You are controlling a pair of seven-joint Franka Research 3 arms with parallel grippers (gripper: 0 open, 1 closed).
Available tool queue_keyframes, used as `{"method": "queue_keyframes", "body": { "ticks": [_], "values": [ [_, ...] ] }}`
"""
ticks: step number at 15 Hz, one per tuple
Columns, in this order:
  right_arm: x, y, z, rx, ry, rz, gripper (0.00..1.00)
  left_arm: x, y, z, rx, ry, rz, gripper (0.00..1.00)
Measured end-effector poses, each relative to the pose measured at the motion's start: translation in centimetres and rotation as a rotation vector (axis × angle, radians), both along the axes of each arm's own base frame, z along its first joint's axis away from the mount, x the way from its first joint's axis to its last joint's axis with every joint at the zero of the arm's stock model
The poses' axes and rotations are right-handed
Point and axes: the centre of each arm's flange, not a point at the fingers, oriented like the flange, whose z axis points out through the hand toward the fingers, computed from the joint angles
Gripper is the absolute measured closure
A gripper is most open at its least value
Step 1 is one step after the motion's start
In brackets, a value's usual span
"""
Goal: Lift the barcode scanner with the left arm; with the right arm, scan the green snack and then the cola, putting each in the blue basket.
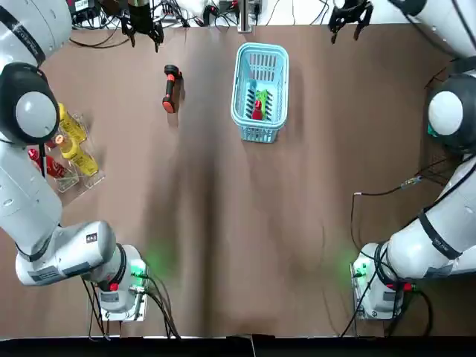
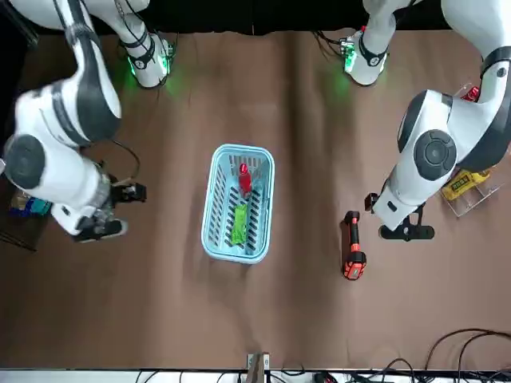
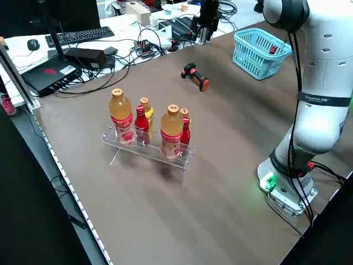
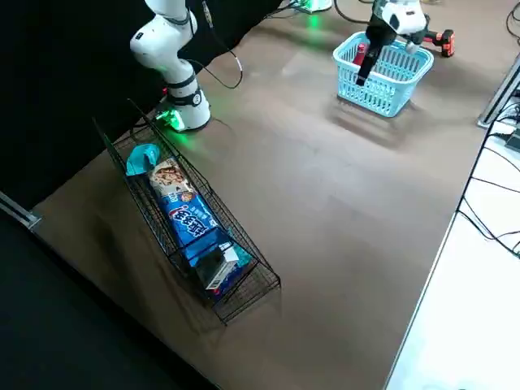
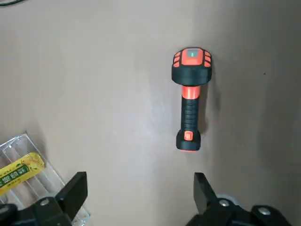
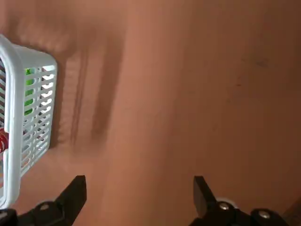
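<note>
The orange-and-black barcode scanner (image 1: pixel 171 88) lies flat on the brown table, left of the blue basket (image 1: pixel 243 82). Inside the basket lie the green snack (image 1: pixel 263 98) and the red cola (image 1: pixel 256 112). My left gripper (image 1: pixel 141 28) hangs open and empty near the table's far edge, just beyond the scanner (image 5: pixel 190 98), which its wrist view shows apart from the fingers (image 5: pixel 75 190). My right gripper (image 1: pixel 349 16) is open and empty too, to the right of the basket (image 6: pixel 21 122) near the far edge.
A clear rack of drink bottles (image 3: pixel 149 132) stands at the table's left side. A wire tray of snack packs (image 4: pixel 191 219) sits at the right side. Cables (image 1: pixel 208 11) run along the far edge. The arm bases (image 1: pixel 119 290) occupy the near corners.
</note>
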Motion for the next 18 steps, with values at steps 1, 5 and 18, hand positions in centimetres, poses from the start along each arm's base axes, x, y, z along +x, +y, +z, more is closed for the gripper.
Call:
{"method": "queue_keyframes", "body": {
  "ticks": [1, 5, 18],
  "values": [
    [-0.4, -0.7, 1.1, 0.0, -0.015, -0.01, 0.0, 0.1, 0.0, 0.2, -0.001, -0.002, -0.001, 0.0],
    [-1.7, -1.9, 4.2, -0.003, -0.051, -0.028, 0.0, 0.7, 1.5, 2.0, -0.019, 0.0, -0.018, 0.0],
    [-6.1, -8.9, 9.6, -0.018, -0.038, 0.023, 0.0, -8.6, 8.6, 20.1, -0.269, -0.002, -0.009, 0.0]
  ]
}}
